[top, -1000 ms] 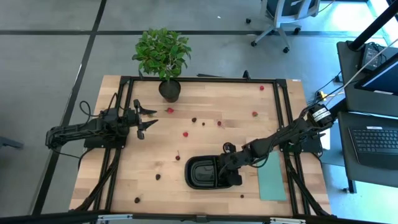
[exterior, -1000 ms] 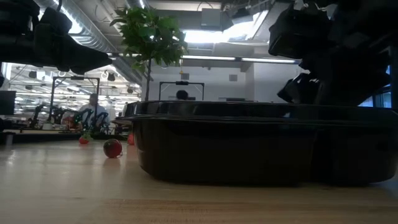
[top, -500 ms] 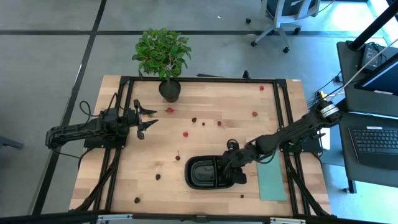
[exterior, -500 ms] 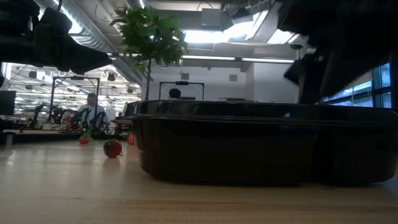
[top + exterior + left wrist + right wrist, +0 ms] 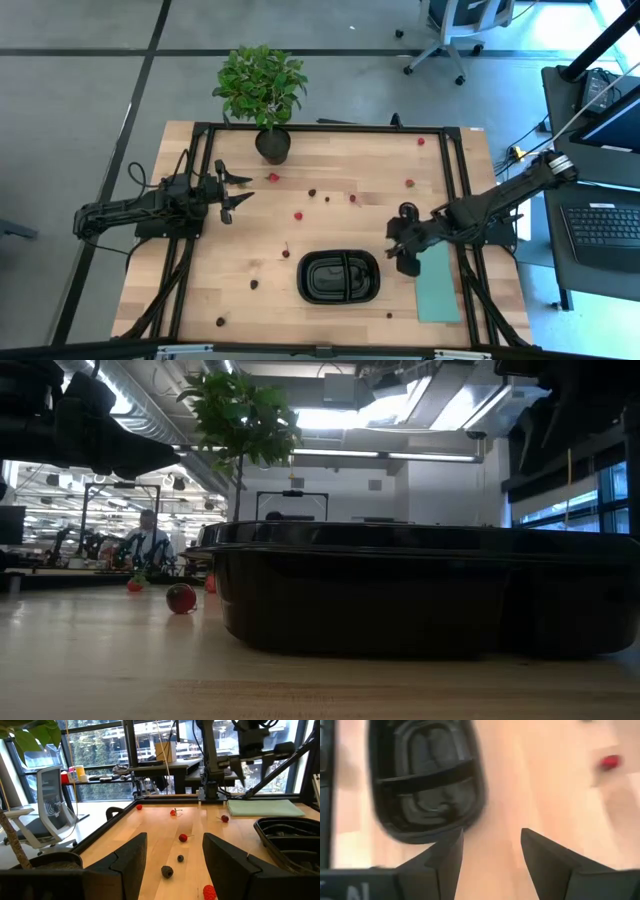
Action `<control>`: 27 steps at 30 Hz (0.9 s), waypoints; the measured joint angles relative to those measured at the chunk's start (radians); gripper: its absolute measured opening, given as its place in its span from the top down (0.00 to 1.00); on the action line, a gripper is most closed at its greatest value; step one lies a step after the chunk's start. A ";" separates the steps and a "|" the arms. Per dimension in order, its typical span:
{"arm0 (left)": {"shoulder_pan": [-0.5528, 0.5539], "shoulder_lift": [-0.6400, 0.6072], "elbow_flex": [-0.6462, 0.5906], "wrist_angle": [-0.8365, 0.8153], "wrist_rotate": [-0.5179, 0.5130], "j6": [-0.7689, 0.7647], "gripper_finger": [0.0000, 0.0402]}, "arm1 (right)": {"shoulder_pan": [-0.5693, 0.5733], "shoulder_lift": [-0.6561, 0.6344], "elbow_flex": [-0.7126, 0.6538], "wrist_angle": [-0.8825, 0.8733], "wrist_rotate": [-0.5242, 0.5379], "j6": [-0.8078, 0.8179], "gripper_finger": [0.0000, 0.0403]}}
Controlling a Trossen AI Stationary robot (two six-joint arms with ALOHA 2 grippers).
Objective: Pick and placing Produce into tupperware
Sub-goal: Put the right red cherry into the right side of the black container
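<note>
The black two-compartment tupperware (image 5: 340, 277) sits flat on the wooden table near its near edge; it fills the low view (image 5: 420, 590) and shows blurred in the right wrist view (image 5: 427, 785). Small red and maroon berries lie scattered on the table, among them one (image 5: 298, 214) mid-table, one (image 5: 409, 183) toward the right, and several ahead of the left fingers (image 5: 183, 838). My right gripper (image 5: 397, 243) hovers open just right of the tupperware, holding nothing (image 5: 490, 837). My left gripper (image 5: 243, 190) waits open at the table's left (image 5: 175, 850).
A leafy potted plant (image 5: 268, 140) stands at the far edge. A flat pale teal rectangle (image 5: 436, 285) lies right of the tupperware, under the right arm. Black frame rails (image 5: 452, 190) run along the table's sides. People and desks show in the room beyond (image 5: 148, 545).
My right gripper has drawn back from over the tupperware's right end toward the table's right and far side, rising to the low view's upper right. The tupperware has stayed in place. The left arm has kept still.
</note>
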State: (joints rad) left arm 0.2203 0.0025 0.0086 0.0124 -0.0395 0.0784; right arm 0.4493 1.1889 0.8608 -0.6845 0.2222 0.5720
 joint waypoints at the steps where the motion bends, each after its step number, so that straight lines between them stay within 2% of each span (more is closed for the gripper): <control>1: 0.000 0.000 0.000 0.000 0.000 0.000 0.54 | 0.000 -0.003 0.000 -0.011 0.026 0.003 0.50; 4: 0.000 0.000 0.000 0.000 0.000 0.000 0.54 | -0.011 -0.001 0.000 -0.044 0.089 0.071 0.50; 12: 0.000 0.000 0.000 0.000 0.000 0.002 0.54 | -0.074 0.047 0.000 -0.185 0.099 0.288 0.50; 22: 0.000 0.000 0.000 0.000 0.000 0.001 0.54 | -0.129 0.199 0.000 -0.230 0.098 0.288 0.50; 27: 0.000 0.000 0.000 0.000 0.000 0.001 0.54 | -0.131 0.270 0.000 -0.231 0.066 0.275 0.50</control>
State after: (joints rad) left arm 0.2199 0.0025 0.0086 0.0124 -0.0395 0.0795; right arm 0.3179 1.4585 0.8604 -0.9154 0.2881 0.8471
